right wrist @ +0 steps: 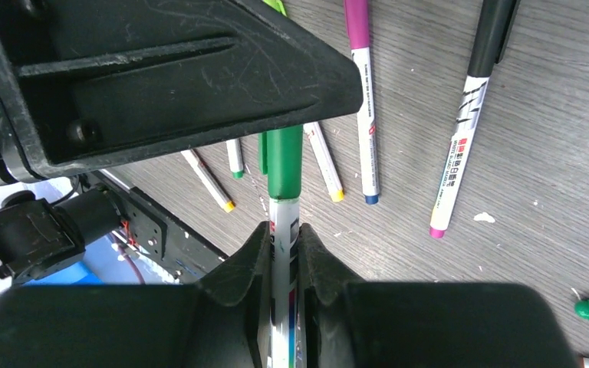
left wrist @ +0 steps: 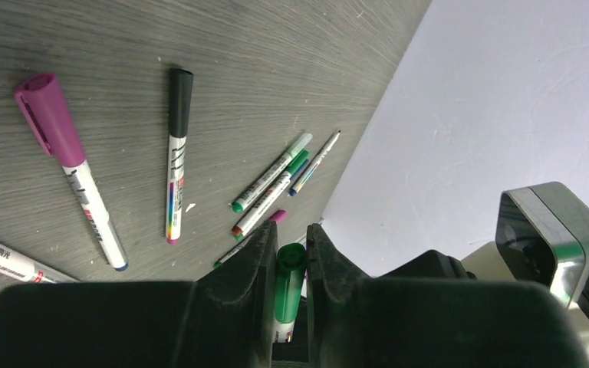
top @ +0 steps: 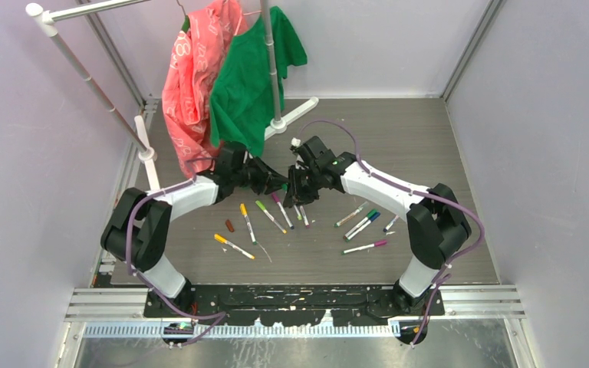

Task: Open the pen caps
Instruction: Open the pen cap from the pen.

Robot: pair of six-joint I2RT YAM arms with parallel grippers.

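Observation:
My left gripper and right gripper meet above the middle of the table on one pen. In the left wrist view my left gripper is shut on its green cap. In the right wrist view my right gripper is shut on its white barrel, and the green cap runs up into the left gripper's jaws. The cap still sits on the barrel. Several other pens lie on the table, some capped: a purple one, a black one, a yellow one. A loose brown cap lies beside them.
A white clothes rack stands at the back left, with a pink garment and a green garment hanging just behind the grippers. Its foot rests on the table. More pens lie at the right.

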